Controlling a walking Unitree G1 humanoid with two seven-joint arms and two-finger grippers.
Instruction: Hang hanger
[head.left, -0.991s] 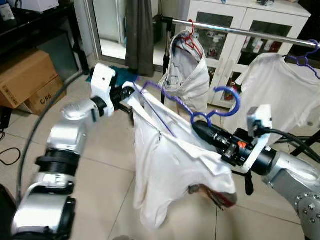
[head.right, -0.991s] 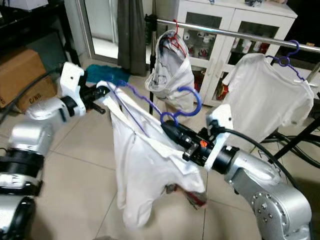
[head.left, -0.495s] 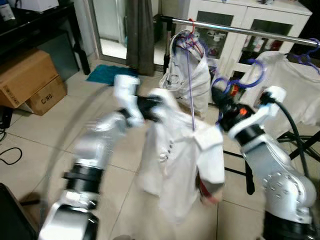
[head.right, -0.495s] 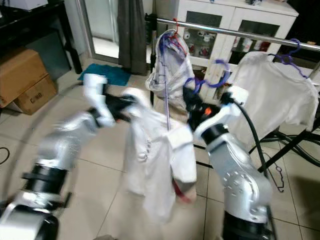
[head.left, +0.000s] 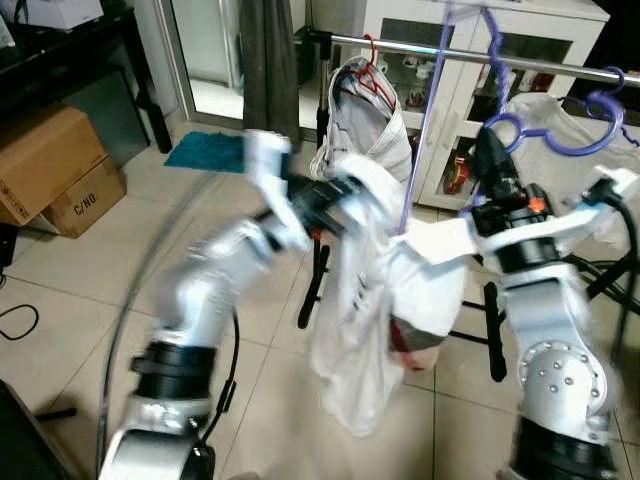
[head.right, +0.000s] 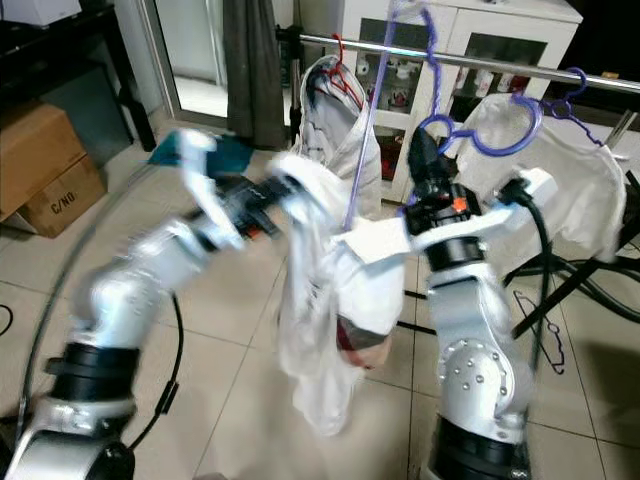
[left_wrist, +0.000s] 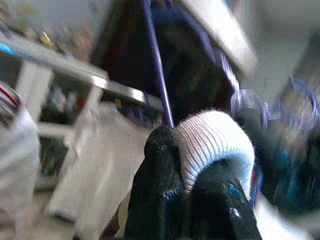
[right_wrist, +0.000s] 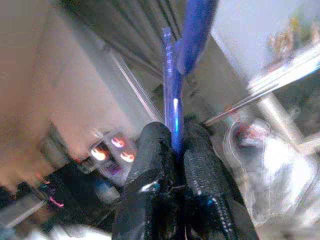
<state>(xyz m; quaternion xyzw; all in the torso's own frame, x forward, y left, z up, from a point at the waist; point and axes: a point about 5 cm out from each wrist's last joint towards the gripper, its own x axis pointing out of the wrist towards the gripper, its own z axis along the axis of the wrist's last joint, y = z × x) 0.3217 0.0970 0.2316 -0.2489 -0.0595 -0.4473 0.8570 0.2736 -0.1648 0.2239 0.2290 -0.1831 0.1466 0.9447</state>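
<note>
Right gripper (head.left: 492, 160) raised at right centre of the left eye view, fingers pointing up, clamped on the neck of the purple hanger (head.left: 545, 137). Hanger hook curls just right of and above the fingertips, close under the metal rail (head.left: 560, 68) that crosses the upper frame; contact between hook and rail not discernible. Right wrist view confirms: both black fingers (right_wrist: 155, 165) pressed together with the blue-purple hanger wire pinched between them.

Left gripper (head.left: 325, 200) at frame centre, motion-blurred, closed on a fold of the white shirt (head.left: 375, 300). Left wrist view: ribbed white cloth bulging from between the two black fingers (left_wrist: 157, 185), thin purple hanger arm rising just behind.

Shirt hangs from the left gripper, lower hem dropping toward bottom centre above the tiled floor (head.left: 80, 270).

On the rail: pale garment on a red hanger (head.left: 375, 85) at upper centre; second white shirt (head.left: 575, 150) on its own purple hanger at far right. White cabinet (head.left: 540, 40) behind the rail. Cardboard boxes (head.left: 55, 170) at left edge.
</note>
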